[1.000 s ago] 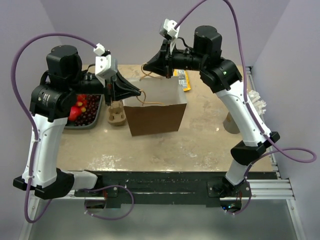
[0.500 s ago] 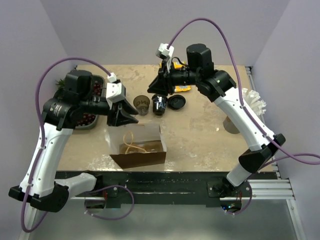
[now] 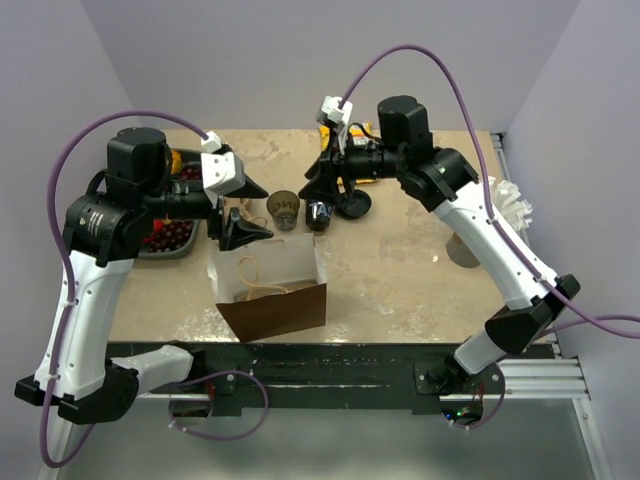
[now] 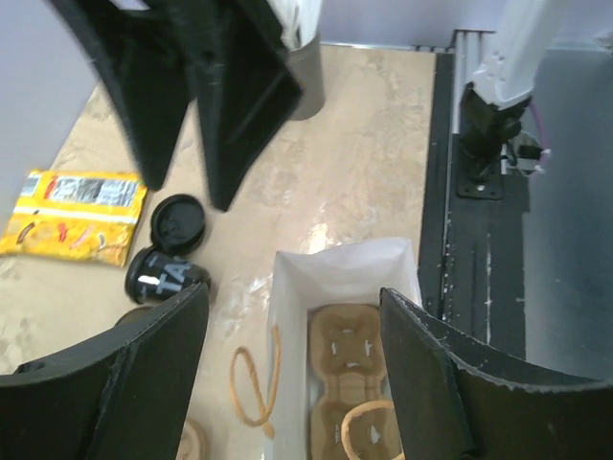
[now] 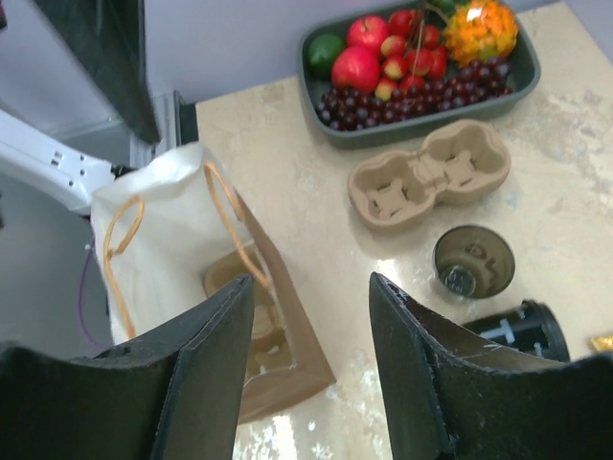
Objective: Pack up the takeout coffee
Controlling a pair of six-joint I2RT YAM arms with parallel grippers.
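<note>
Right wrist view: fruit tray [image 5: 421, 129], cup carrier [image 5: 431, 177], two cups [image 5: 473, 261] beside bag [image 5: 163, 225]; both jaws apart.

The top camera sits high behind the arm bases [image 3: 100, 385] (they line its bottom edge), facing the far wall [image 3: 300, 60] and taking in the whole table [image 3: 400, 270]. The left wrist camera looks down, close over the paper bag [image 3: 275, 310], toward the table's right end. The right wrist camera looks down leftward to the fruit tray [image 5: 431, 117]. All three share the bag; both wrist views, the toppled black cup [image 4: 168, 278].
</note>
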